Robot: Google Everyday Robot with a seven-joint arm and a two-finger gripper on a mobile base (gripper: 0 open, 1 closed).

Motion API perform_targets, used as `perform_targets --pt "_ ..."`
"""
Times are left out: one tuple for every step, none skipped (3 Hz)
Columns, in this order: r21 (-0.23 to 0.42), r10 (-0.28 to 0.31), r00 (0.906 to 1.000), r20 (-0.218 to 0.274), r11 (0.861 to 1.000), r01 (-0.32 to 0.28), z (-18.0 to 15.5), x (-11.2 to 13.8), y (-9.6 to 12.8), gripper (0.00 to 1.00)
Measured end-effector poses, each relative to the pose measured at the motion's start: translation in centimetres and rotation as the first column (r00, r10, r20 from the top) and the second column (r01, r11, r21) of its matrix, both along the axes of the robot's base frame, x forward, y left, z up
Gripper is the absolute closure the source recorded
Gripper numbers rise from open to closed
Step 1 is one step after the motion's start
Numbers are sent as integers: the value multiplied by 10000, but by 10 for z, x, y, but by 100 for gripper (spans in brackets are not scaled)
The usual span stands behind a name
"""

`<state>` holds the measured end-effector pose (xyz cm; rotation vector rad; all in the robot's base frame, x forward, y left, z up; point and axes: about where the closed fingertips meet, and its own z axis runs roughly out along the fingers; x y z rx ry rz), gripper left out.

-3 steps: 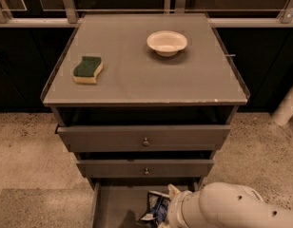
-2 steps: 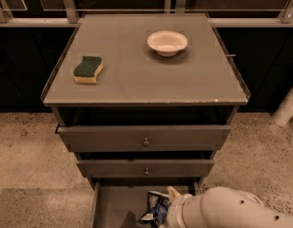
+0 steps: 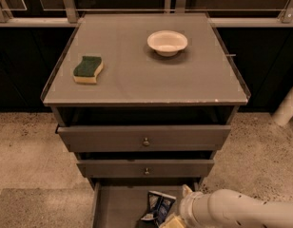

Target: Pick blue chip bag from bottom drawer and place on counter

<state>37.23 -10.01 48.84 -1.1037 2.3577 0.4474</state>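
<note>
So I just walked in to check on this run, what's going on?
The robot's arm reaches into the open bottom drawer. Its hand is low at the picture's bottom edge, right beside the blue chip bag. The bag lies in the drawer, not on the counter, where a sponge and a bowl sit.

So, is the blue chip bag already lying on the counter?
No, the blue chip bag sits in the open bottom drawer next to the gripper, while the counter holds only a sponge and a bowl.
</note>
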Motion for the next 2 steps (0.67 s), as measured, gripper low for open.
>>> perform_targets --pt "-448 -994 9948 -220 9941 983 -53 30 -46 0" --pt "-421 -961 9952 -204 9946 952 -52 31 -44 0"
